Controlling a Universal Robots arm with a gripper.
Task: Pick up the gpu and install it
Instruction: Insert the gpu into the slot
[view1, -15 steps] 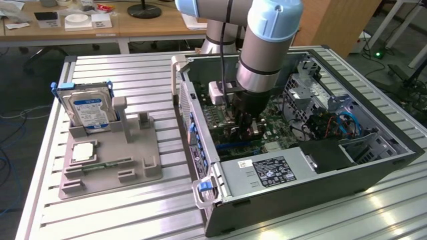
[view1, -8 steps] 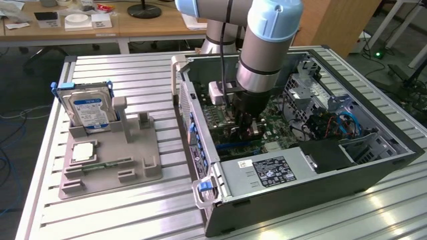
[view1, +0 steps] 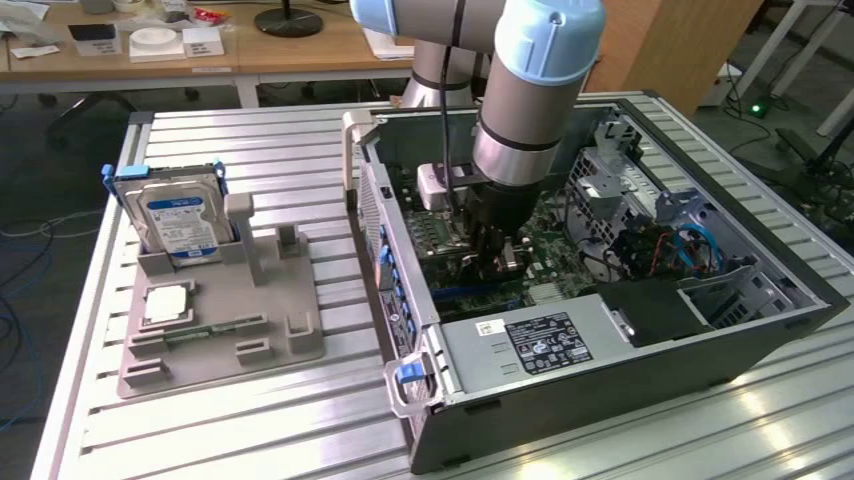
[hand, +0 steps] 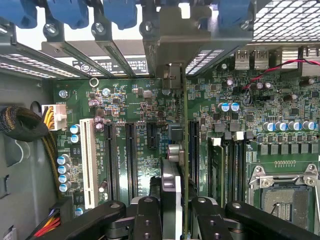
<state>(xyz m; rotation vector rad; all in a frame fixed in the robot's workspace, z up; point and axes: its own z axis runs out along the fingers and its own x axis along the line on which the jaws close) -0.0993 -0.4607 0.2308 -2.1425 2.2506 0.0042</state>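
Inside the open computer case (view1: 747, 330), the gripper (hand: 172, 210) clasps the gpu (hand: 185, 150) edge-on. At 12 o'clock of the fingers (hand: 147, 220), its bracket (hand: 172, 75) meets the rear slots above the motherboard (hand: 130, 100).

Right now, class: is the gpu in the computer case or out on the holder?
In the case: the gpu stands edge-on over the motherboard, gripped between the jaws.

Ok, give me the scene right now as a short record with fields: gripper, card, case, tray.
gripper: the gripper is down inside the computer case, shut on the gpu
gpu: held edge-on over the motherboard, its metal bracket up at the rear slot openings
seating: cannot tell whether it is fully in a slot
tray: the grey tray holds the hard drive, upright
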